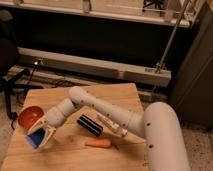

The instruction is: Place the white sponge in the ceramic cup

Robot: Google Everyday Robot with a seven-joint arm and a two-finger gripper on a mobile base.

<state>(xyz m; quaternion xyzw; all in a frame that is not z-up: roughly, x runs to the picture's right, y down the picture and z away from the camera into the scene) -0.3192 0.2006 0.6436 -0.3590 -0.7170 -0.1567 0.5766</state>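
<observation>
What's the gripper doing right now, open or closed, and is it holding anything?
Gripper: closed on the white sponge, at the table's front left corner, just in front of the red-orange bowl.

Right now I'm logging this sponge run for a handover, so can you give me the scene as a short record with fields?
surface: wooden table
gripper: gripper at the table's front left corner, jaws shut on the bright blue flat sponge
sponge: bright blue flat sponge, held at the small white ceramic cup
cup: small white ceramic cup, just in front of the red-orange bowl
bowl: red-orange bowl, left edge of table
other items: black striped block mid-table; orange carrot-like piece in front of it
</observation>
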